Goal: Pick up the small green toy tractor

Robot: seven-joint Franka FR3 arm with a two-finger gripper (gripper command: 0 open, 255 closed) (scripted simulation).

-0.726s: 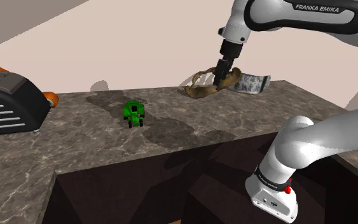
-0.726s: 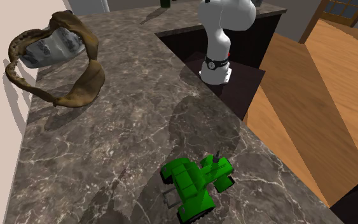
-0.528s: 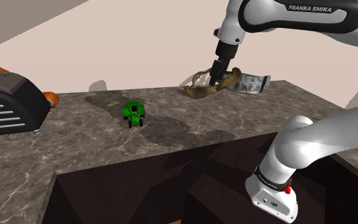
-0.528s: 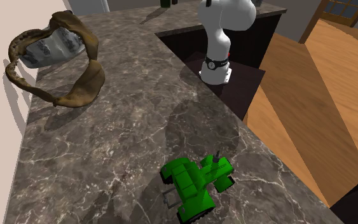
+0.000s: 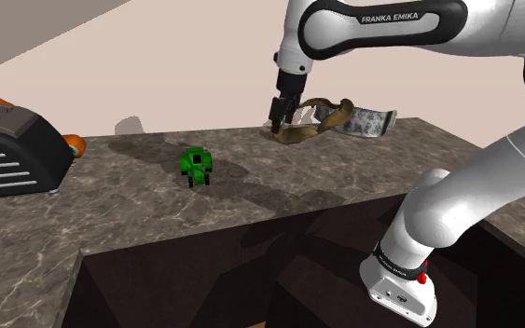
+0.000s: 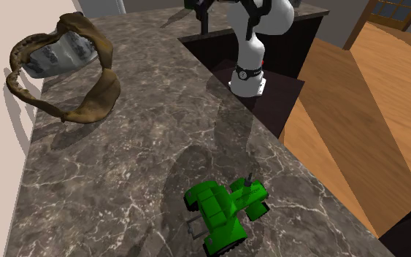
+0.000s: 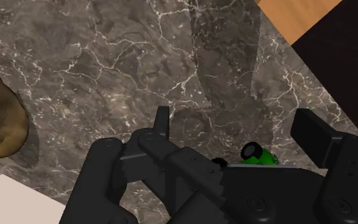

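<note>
The small green toy tractor (image 5: 196, 166) stands upright on the dark marbled countertop (image 5: 279, 196); in the second exterior view the tractor (image 6: 224, 212) sits near the counter's front edge. My black gripper (image 5: 277, 117) hangs above the counter, well off to the shoulder view's right of the tractor and higher than it. It enters the second exterior view at the top edge (image 6: 202, 14). In the wrist view the gripper (image 7: 238, 124) is open with nothing between its fingers (image 7: 163, 124). A green piece of the tractor (image 7: 260, 154) peeks out behind the hand.
A brown curved, jaw-like object (image 5: 309, 130) (image 6: 87, 80) with a grey crumpled thing (image 5: 368, 121) lies at the counter's back, close behind the gripper. A black and orange appliance (image 5: 8, 149) stands at the shoulder view's left. The counter drops into a dark recess (image 5: 251, 270) holding the arm's base (image 6: 251, 44).
The arm has swung toward the shoulder view's left, away from the brown object and closer to the tractor. The gripper has come into the second exterior view. The tractor has not moved.
</note>
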